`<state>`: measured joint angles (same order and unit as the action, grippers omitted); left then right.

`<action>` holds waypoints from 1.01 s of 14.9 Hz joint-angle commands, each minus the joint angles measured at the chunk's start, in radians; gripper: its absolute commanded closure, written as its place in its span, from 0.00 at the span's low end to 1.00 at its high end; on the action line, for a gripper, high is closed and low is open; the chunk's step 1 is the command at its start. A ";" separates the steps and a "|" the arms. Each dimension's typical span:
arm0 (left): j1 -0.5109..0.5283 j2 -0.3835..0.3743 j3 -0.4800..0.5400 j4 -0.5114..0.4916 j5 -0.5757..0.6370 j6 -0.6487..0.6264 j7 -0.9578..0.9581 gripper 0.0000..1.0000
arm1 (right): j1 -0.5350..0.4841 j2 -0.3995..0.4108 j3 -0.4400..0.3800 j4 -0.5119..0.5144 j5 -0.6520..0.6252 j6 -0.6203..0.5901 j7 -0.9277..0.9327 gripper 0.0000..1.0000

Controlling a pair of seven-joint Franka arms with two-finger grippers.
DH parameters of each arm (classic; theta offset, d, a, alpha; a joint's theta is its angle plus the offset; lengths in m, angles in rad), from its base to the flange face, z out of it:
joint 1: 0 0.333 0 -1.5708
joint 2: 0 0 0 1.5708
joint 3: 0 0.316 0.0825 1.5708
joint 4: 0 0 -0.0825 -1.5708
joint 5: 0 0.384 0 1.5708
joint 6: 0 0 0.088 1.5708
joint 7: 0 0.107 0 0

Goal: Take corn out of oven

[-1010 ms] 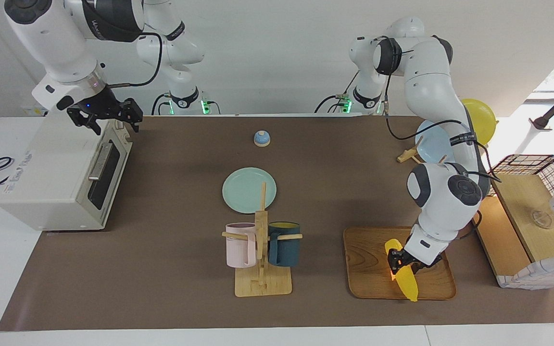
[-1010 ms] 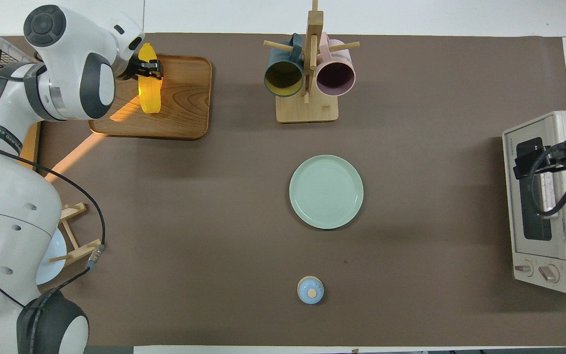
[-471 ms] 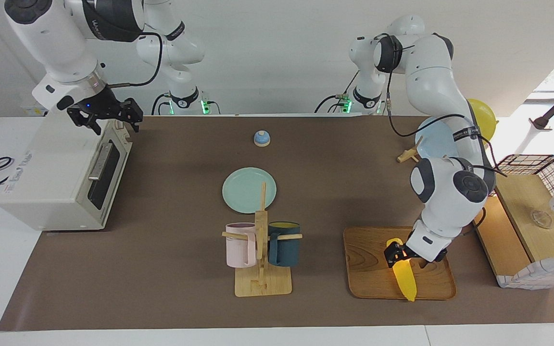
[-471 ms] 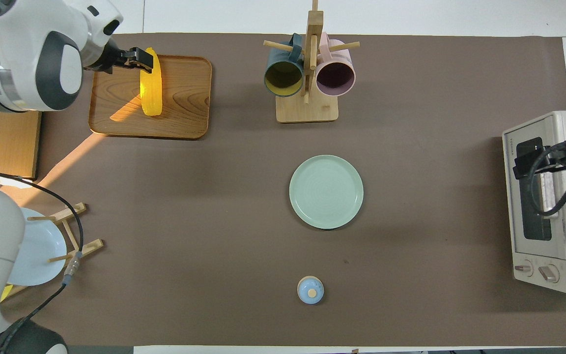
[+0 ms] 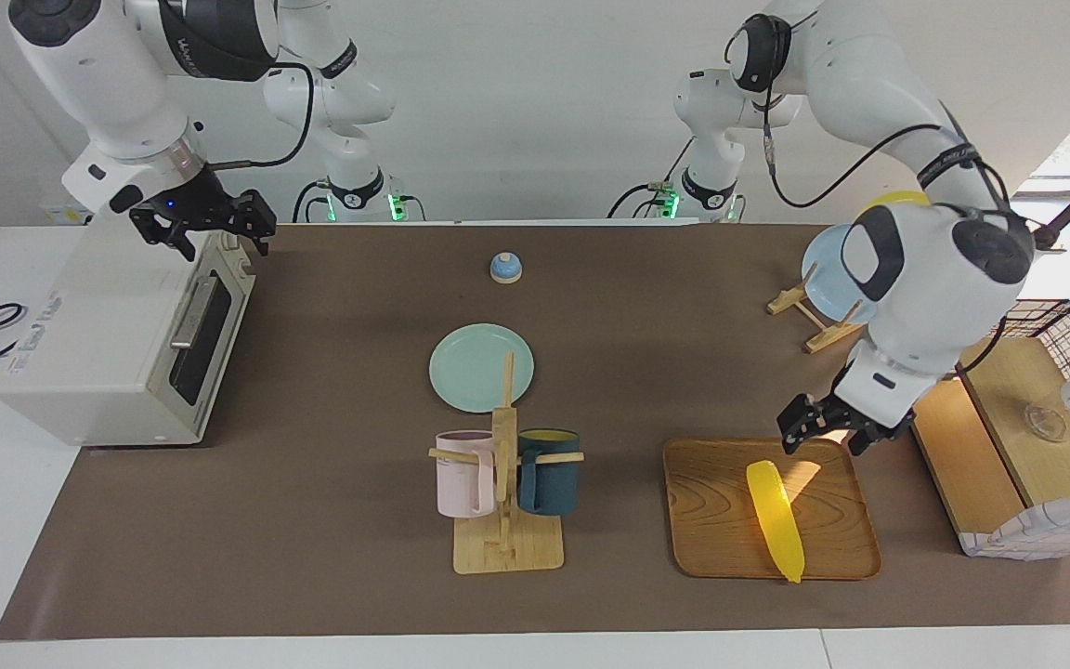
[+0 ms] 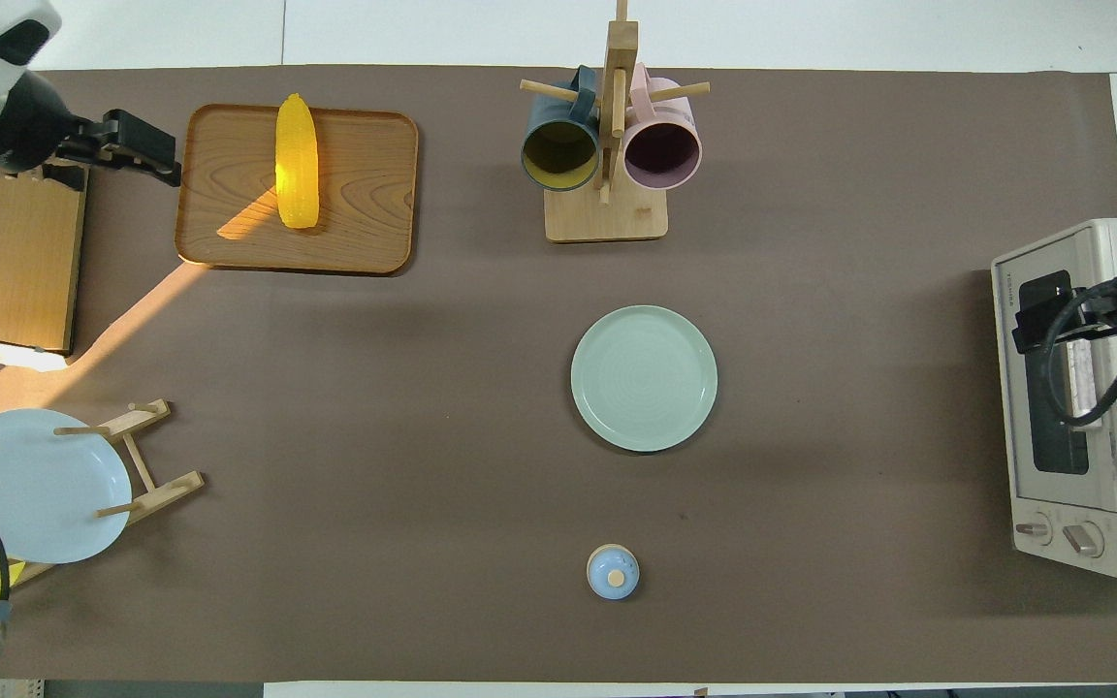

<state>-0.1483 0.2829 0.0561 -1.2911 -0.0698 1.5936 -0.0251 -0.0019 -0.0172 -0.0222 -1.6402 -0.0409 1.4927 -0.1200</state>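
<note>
Now, going across the facing view from its left edge, the oven [image 5: 122, 339] sits at the right arm's end of the table [image 5: 331, 567], its dark glass door shut. The right gripper [image 5: 208, 223] hangs over the oven's top edge, fingers spread apart and holding nothing. Midway along the table lie a green plate [image 5: 481, 367] and, nearer to the robots, a small blue bell [image 5: 505, 268]; a mug rack [image 5: 507, 492] with a pink and a dark mug stands farther out. Toward the left arm's end, the corn [image 5: 775, 518] lies loose on a wooden tray [image 5: 711, 520]. The left gripper [image 5: 832, 429] hovers over the tray's edge nearest the robots, fingers apart, clear of the corn.
</note>
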 commanded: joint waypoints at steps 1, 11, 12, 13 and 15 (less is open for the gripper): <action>-0.001 -0.192 -0.002 -0.198 0.039 -0.050 -0.015 0.00 | -0.007 -0.001 0.004 0.010 0.024 -0.017 0.011 0.00; 0.018 -0.387 -0.068 -0.495 0.039 0.029 -0.039 0.00 | -0.006 -0.001 0.004 0.011 0.024 -0.015 0.011 0.00; 0.018 -0.339 -0.071 -0.449 0.038 0.016 -0.041 0.00 | -0.006 -0.001 0.004 0.011 0.024 -0.015 0.011 0.00; 0.012 -0.318 -0.070 -0.392 0.038 -0.006 -0.042 0.00 | -0.006 -0.001 0.004 0.011 0.024 -0.015 0.011 0.00; 0.009 -0.321 -0.067 -0.390 0.038 -0.026 -0.039 0.00 | -0.006 -0.001 0.004 0.011 0.024 -0.015 0.011 0.00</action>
<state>-0.1473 -0.0639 -0.0074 -1.7298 -0.0471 1.5967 -0.0599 -0.0019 -0.0172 -0.0222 -1.6394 -0.0409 1.4927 -0.1200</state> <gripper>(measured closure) 0.000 0.000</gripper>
